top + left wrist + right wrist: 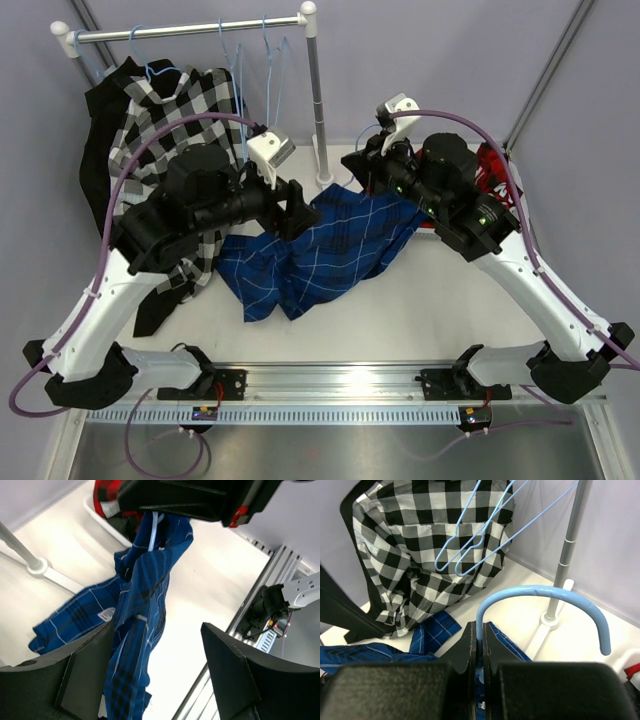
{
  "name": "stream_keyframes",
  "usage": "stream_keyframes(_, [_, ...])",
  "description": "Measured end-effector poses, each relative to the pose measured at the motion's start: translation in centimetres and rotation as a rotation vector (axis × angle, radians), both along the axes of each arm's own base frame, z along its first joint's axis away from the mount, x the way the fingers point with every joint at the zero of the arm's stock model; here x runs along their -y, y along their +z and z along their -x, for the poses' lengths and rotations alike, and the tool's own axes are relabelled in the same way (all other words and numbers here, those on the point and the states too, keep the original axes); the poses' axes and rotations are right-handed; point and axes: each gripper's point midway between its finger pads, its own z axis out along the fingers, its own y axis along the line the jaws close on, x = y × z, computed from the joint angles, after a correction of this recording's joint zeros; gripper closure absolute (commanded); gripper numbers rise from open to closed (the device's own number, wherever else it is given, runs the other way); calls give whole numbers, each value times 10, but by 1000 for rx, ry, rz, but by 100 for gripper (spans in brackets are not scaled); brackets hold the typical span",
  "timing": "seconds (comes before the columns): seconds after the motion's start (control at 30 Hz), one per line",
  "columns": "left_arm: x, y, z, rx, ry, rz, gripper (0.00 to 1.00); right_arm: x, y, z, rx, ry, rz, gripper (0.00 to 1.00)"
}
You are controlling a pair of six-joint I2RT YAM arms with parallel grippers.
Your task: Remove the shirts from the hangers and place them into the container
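Note:
The blue shirt (330, 245) with thin white checks hangs from a light-blue hanger (540, 592) and trails onto the table. My right gripper (480, 639) is shut on the neck of that hanger's hook, which curves up and to the right. My left gripper (157, 667) is open, and the hanging blue shirt (140, 605) drapes past its left finger (85, 670). The black-white check shirt (170, 110) hangs on the rail at the far left. The red-black plaid shirt (107, 495) lies in the white container (105, 522), mostly hidden behind the right arm.
Empty light-blue hangers (250, 60) hang on the white-and-metal rail (190, 32). Its post (318, 100) stands at the back centre. A black shirt (100, 130) hangs behind the check one. The metal rail of the arm bases (320, 380) runs along the near edge.

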Motion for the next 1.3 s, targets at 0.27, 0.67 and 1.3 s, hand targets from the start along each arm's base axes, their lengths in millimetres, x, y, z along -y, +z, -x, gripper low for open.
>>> stream_keyframes(0.27, [17, 17, -5, 46, -54, 73, 29, 6, 2, 2, 9, -17, 0, 100])
stream_keyframes(0.67, [50, -6, -37, 6, -69, 31, 50, 6, 2, 2, 8, -17, 1, 100])
stream_keyframes(1.3, [50, -3, -36, 37, -84, 44, 70, 6, -1, 1, 7, -17, 9, 100])
